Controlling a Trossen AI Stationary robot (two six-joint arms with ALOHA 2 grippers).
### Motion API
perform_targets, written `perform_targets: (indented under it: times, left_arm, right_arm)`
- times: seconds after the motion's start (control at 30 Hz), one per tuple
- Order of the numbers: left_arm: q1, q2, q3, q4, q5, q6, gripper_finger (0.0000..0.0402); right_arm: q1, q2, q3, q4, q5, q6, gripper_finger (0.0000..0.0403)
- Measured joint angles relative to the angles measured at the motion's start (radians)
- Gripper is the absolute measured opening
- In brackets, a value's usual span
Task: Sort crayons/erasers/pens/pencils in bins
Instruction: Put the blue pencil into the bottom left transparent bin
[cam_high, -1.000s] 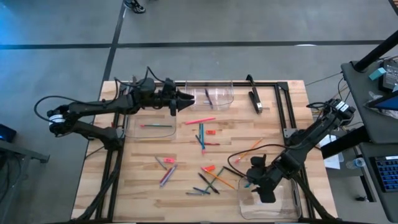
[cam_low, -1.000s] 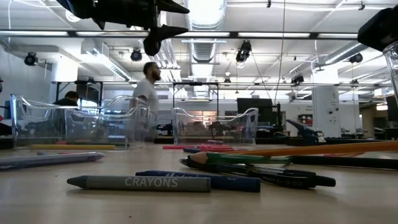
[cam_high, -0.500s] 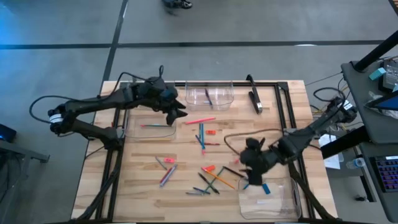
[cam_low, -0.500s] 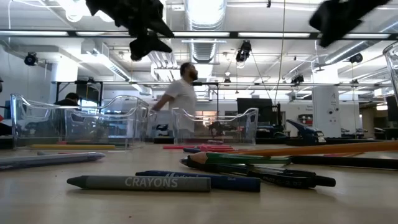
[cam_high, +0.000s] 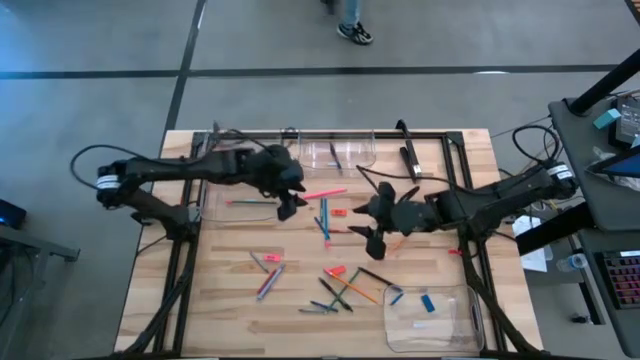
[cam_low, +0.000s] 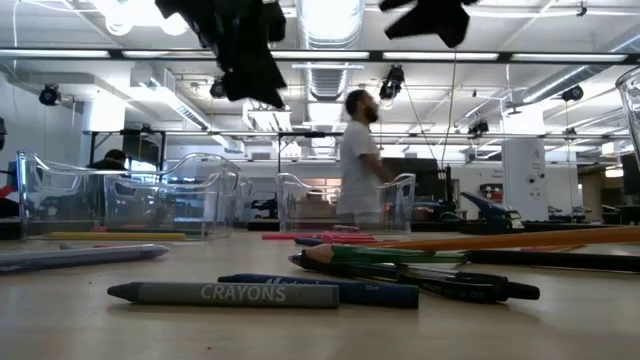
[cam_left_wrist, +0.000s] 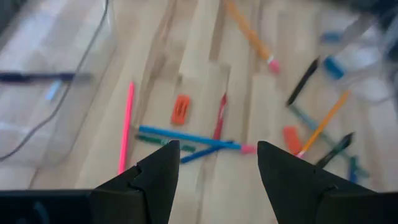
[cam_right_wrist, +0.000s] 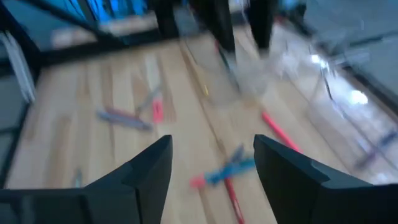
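Observation:
Crayons, pens and pencils lie scattered over the middle of the wooden table: a pink stick (cam_high: 322, 193), blue sticks (cam_high: 324, 218), a red-orange eraser (cam_high: 339, 212) and a cluster (cam_high: 340, 288) nearer the front. A blue eraser (cam_high: 428, 302) lies in the near right bin (cam_high: 470, 322). More clear bins stand at the far middle (cam_high: 338, 152) and the left (cam_high: 240, 200). My left gripper (cam_high: 288, 210) hangs open above the table just left of the blue sticks (cam_left_wrist: 186, 135), tilted down. My right gripper (cam_high: 370, 238) hangs open above the table's middle, right of them. Neither holds anything.
A black tool (cam_high: 408, 160) lies at the far right by the black frame rail (cam_high: 455, 175). A dark cable (cam_high: 385, 185) loops over the table near my right arm. Beyond the table's far edge a person (cam_low: 358, 160) walks by.
My left gripper has gone from beside the far middle bin toward the near edge and tipped downward. My right gripper has risen from the near right bin and swung toward the table's middle and far side; the blue eraser now shows lying in that bin.

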Motion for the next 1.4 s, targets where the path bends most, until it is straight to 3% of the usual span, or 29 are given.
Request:
perform_targets:
  times: [0.4,0.6,0.9,1.17,1.4]
  left_arm:
    - [-0.001,0.225,0.068,-0.047,-0.035,0.012,0.02]
    - [-0.001,0.274,0.079,-0.046,-0.114,0.028,0.02]
    - [-0.058,0.298,0.086,-0.052,-0.125,0.042,0.02]
    - [-0.248,0.265,0.16,-0.029,-0.124,0.455,0.02]
    - [-0.278,0.376,0.212,-0.003,-0.132,0.552,0.02]
  right_arm:
    - [-0.035,-0.005,-0.001,0.053,-0.003,0.004,0.0212]
    - [-0.035,-0.005,-0.008,0.054,0.005,0.011,0.0212]
    - [-0.035,-0.004,-0.015,0.054,0.005,0.012,0.0212]
    - [-0.053,-0.004,-0.019,0.052,0.006,-0.009,0.0212]
    - [-0.078,-0.01,-0.019,0.054,0.007,-0.03,0.0212]
